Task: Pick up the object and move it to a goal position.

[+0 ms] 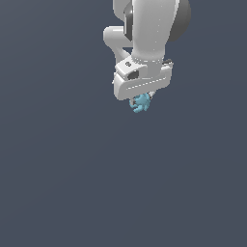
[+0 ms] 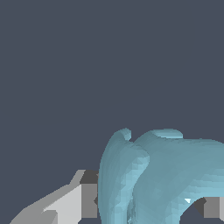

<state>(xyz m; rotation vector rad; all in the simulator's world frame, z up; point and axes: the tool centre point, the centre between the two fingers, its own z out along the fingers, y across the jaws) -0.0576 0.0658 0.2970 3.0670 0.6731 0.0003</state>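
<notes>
Light-blue lumpy object (image 1: 141, 103) with curled lobes sits pinched in my white gripper (image 1: 141, 99), jaws closed on its middle; I judge it light, rigid, slip-prone.

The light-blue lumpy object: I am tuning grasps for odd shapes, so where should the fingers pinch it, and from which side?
Judging by the wrist view, pinch the object across its thick body from above, as the gripper appears to; its curled lobes look too thin and rounded.
</notes>
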